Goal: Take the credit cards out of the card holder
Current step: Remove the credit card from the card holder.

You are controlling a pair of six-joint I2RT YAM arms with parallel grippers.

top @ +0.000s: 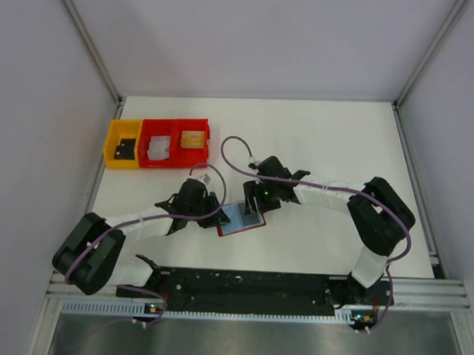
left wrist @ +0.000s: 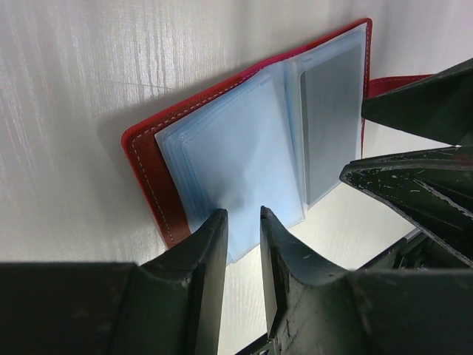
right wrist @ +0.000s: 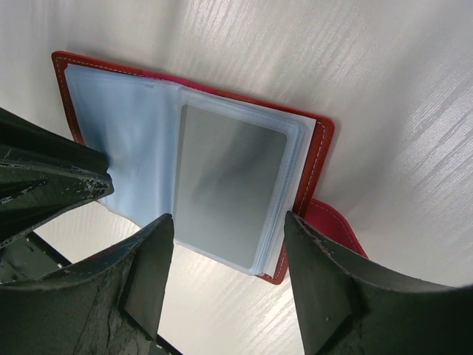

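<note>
The open card holder (top: 237, 219) is hemmed in on two sides. The left gripper (top: 210, 205) blocks its 9 o'clock edge and the right gripper (top: 255, 212) its 1 o'clock corner, with a cable (top: 225, 148) looping up at 12. From 4 to 6 o'clock there is bare table (top: 297, 250) down to the black base rail (top: 249, 283). The bins (top: 176, 144) stand well apart at 10 o'clock.

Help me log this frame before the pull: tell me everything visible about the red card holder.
The card holder lies open, book-like, flat on the white table, between both arms. Its cover looks like red leather with pale stitching; inside are translucent blue plastic sleeves, fanned slightly. One grey card sits in the facing sleeve. The left gripper straddles a sleeve's edge with narrow open jaws; the right gripper is open around the card's end.
</note>
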